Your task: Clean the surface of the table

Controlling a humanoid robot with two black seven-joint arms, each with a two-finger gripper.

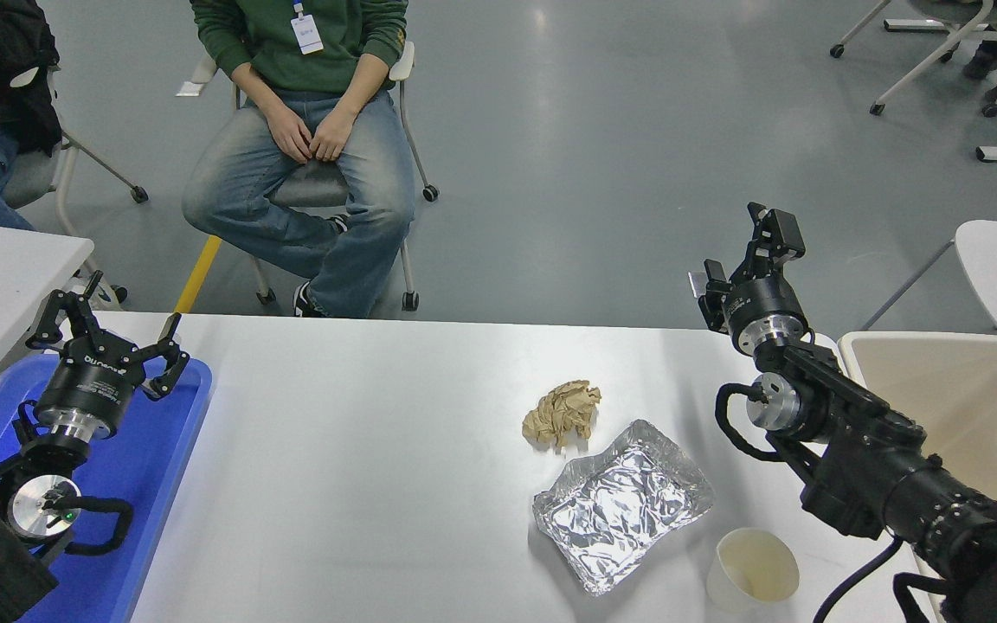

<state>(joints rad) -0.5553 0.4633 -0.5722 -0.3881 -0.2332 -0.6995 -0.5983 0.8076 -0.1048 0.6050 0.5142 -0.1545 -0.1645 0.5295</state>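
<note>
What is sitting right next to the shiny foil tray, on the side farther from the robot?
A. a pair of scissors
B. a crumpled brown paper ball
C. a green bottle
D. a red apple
B: a crumpled brown paper ball lies on the table surface just beyond the foil tray, close to its far left corner; a paper cup stands on the tray's near right side.
</note>
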